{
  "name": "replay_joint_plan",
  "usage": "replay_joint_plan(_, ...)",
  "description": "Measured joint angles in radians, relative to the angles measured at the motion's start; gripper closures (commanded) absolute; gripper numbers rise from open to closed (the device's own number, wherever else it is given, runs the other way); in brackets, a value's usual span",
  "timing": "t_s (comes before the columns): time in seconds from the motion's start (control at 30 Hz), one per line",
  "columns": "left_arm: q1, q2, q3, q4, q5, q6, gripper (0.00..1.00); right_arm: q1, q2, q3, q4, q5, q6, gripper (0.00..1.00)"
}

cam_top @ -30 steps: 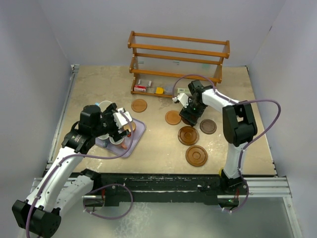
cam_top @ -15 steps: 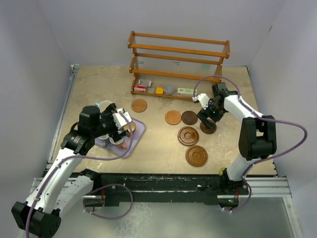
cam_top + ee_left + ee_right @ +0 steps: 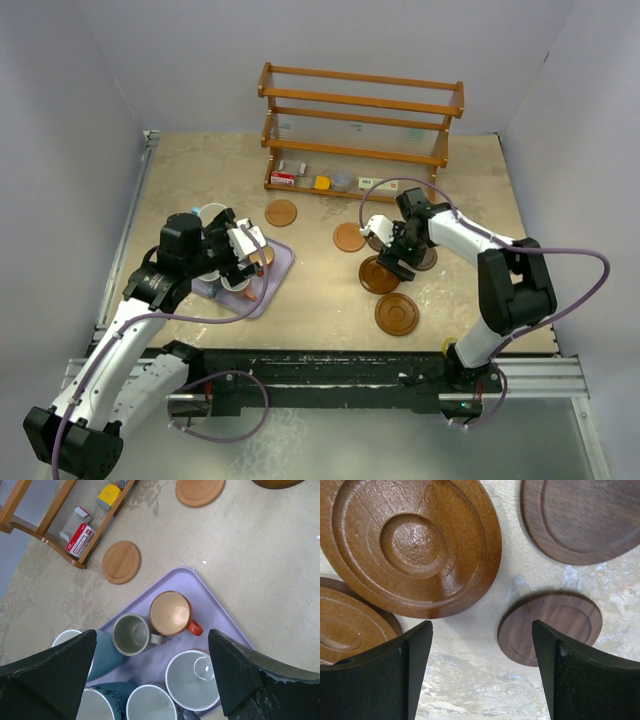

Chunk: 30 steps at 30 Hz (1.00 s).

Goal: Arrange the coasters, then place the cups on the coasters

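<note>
Several cups stand on a lavender tray [image 3: 212, 612]: a copper-orange cup [image 3: 171, 612], a grey-green cup [image 3: 131, 634] and pale blue cups [image 3: 192, 680]. My left gripper [image 3: 152, 675] hangs open above them, holding nothing; it also shows in the top view [image 3: 240, 255]. Two light coasters [image 3: 281, 212] [image 3: 349, 237] lie mid-table. My right gripper [image 3: 482, 672] is open low over bare table between a grooved coaster [image 3: 415, 545] and a small dark coaster [image 3: 550, 627]. A second dark coaster [image 3: 582, 515] and another grooved coaster [image 3: 345, 625] lie beside them. The top view shows that gripper [image 3: 397, 256] partly covering the dark coasters.
A wooden shelf rack [image 3: 360, 120] stands at the back with small boxes [image 3: 285, 178] on its lowest level. Grey walls close in the table on the left, right and back. The nearest grooved coaster [image 3: 397, 313] lies toward the front edge.
My right gripper swung right to the far dark coaster, then came back left and nearer, over the gap between the coasters. The left arm and the cups have not moved.
</note>
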Motion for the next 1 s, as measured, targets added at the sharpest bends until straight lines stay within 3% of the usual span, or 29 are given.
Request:
replay_joint_plan(0.37,0.0,0.001,0.0,0.0,0.0,0.0,0.1,0.042,0.049,0.001,0.002,0.004,-0.055,0.22)
replay_joint_plan(1.0,0.0,0.0,-0.016,-0.003,-0.019,0.011,0.1,0.249,0.133,0.084,-0.014,-0.035,-0.036,0.28)
